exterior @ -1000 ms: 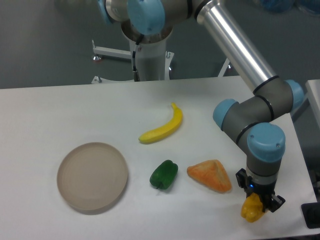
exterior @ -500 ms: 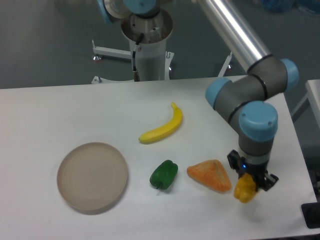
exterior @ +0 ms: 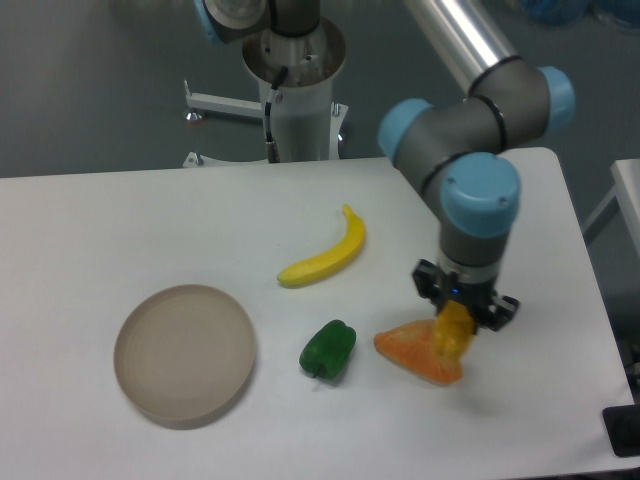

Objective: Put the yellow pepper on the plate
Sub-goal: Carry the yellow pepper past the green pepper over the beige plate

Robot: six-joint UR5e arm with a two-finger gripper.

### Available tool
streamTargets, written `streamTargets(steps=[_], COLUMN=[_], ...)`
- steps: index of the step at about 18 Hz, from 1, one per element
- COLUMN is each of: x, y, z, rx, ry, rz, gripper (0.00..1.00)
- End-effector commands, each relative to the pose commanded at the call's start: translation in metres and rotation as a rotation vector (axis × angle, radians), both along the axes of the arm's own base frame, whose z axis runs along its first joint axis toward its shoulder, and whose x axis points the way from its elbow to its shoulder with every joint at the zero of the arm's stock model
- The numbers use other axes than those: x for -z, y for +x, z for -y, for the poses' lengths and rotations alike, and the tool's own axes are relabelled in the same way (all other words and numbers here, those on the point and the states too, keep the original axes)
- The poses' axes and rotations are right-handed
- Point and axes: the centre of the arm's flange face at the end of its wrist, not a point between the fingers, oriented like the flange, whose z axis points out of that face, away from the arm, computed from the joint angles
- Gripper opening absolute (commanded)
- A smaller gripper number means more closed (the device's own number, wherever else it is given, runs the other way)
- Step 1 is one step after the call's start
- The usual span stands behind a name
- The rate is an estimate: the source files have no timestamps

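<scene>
Fixed camera, single view. The gripper, at centre right of the frame, is closed on the yellow pepper, which hangs from the jaws in front of the orange wedge and overlaps its right end; the pepper clears the wedge in height. The plate lies at lower left, bare, well apart from the gripper. Between the two, in the lower centre, sits the green pepper; the banana lies above it on the table.

The step in hand is judged to be the carry toward the plate. To do it well, the pepper should ride high enough to pass over the wedge and the green pepper, travel leftward until it is over the middle of the plate, then descend before release.

Against the frames from a second and half a second ago, the gripper and pepper have moved from the lower right corner up and to the left, reaching the wedge; all other items are unmoved.
</scene>
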Motion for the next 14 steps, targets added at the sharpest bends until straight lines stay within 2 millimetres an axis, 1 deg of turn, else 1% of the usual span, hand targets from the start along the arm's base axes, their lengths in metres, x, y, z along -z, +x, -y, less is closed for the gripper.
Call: streamTargets(steps=[1,4,6,9,12,14], x=[-0.002,0.004,0.012,0.013,0.022,0.027], y=[0.016,0.07,0.103,0.158,0.21,0.234], z=[-0.008,-0.03,-0.04,-0.055,-0.063,-0.068], rx=[-0.014,-0.036,-0.053,-0.071,-0.081,-0.096], ry=[0.007,0.005,-0.002,0.004,-0.005,-0.005], rz=[-0.001,0.007,0.014,0.016,0.024,0.027], gripper=[0.55,0.56,0.56,0.56,0.56,0.56])
